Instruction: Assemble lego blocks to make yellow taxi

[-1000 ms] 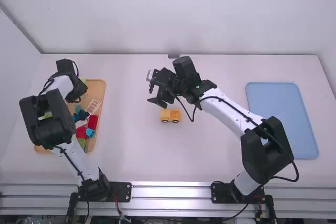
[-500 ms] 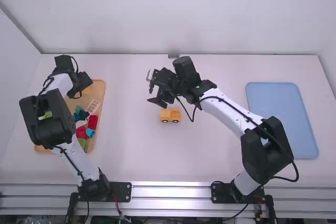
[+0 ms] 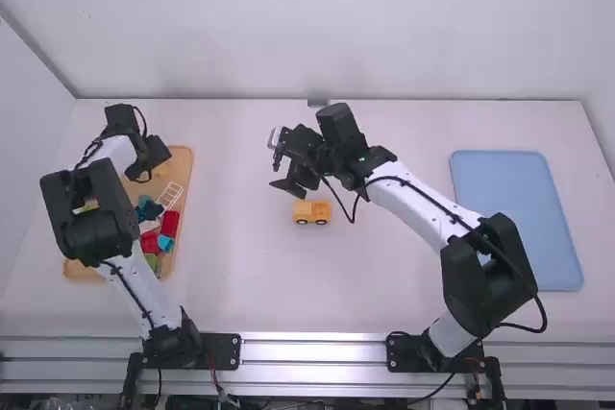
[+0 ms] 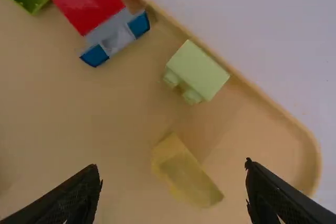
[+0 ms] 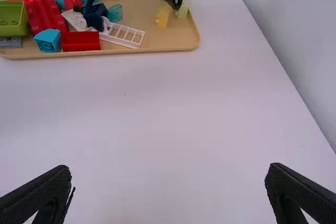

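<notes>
The step in hand seems to be choosing the next piece for the taxi. The left gripper [image 4: 171, 165], its fingers wide apart, is above the tray [image 3: 181, 162], with 1 yellow block [image 4: 191, 177] lying between them, not held. The yellow car [image 3: 311, 211] stands on the table [image 3: 240, 276], near the right gripper [image 5: 170, 172], also wide and empty. Next move probably calls for lowering straight, then closing, without catching the pale green block [image 4: 199, 71].

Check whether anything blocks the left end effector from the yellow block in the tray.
Nothing visible stands between the left end effector and the yellow block; the pale green block lies aside, near the tray's rim.
</notes>
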